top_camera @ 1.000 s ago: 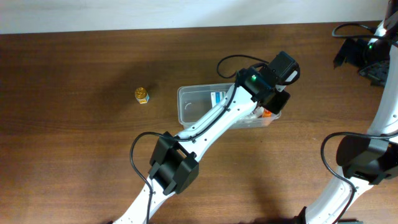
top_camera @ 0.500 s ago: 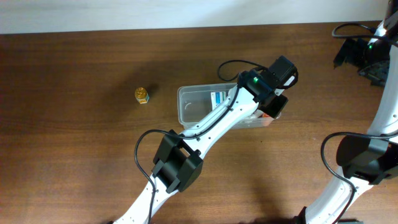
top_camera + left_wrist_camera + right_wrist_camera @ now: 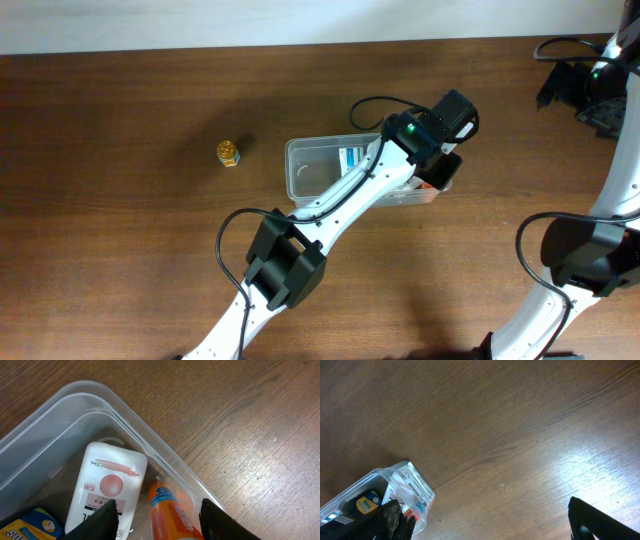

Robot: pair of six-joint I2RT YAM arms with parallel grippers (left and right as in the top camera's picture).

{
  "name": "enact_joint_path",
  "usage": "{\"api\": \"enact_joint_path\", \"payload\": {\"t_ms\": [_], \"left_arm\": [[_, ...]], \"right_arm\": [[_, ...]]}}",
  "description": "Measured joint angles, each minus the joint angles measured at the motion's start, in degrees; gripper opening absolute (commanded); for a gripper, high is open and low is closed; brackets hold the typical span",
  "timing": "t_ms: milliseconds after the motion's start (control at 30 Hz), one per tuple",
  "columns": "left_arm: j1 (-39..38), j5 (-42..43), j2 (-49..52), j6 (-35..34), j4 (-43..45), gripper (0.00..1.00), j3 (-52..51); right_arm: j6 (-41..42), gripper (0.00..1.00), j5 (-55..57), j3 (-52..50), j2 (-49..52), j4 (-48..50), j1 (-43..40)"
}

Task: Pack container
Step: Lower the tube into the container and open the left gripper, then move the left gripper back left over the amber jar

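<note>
Near the middle of the wooden table, a clear plastic container, long sides running left to right in the overhead view. Crossed from the lower left by the left arm, with the left gripper poised over the container's right end. Fingers apart there, clamped on nothing, tips just above the contents: one over a white bottle with a pink disc on its label, the other on the far side of an orange bottle with a blue label. The white bottle lying flat on the container floor, the orange one tilted up just beside it, close to the rounded corner wall. At the bottom left edge of the left wrist view, a corner of a yellow and blue box, also inside the container. Out on the bare wood to the left of the container, well apart from it, a small gold bottle, too small to tell more. Far off near the table's back right corner, the right gripper, spread wide over bare wood and holding nothing, one dark finger at the lower right of its own view. Low in the left corner of that same view, one end of the container at a distance, labels showing through the plastic.
</note>
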Motion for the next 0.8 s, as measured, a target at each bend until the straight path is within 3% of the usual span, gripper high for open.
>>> {"api": "enact_joint_path", "payload": {"t_ms": [600,800], "left_arm": [[2.8,0.0,0.0,1.3,-6.9,0.58,13.7],[2.9,0.0,0.0,1.5,-9.8,0.72,17.0]], "right_arm": [[0.0,0.98,0.0,0.0,0.0,0.0,0.0],[0.0,0.98,0.0,0.0,0.0,0.0,0.0]]}}
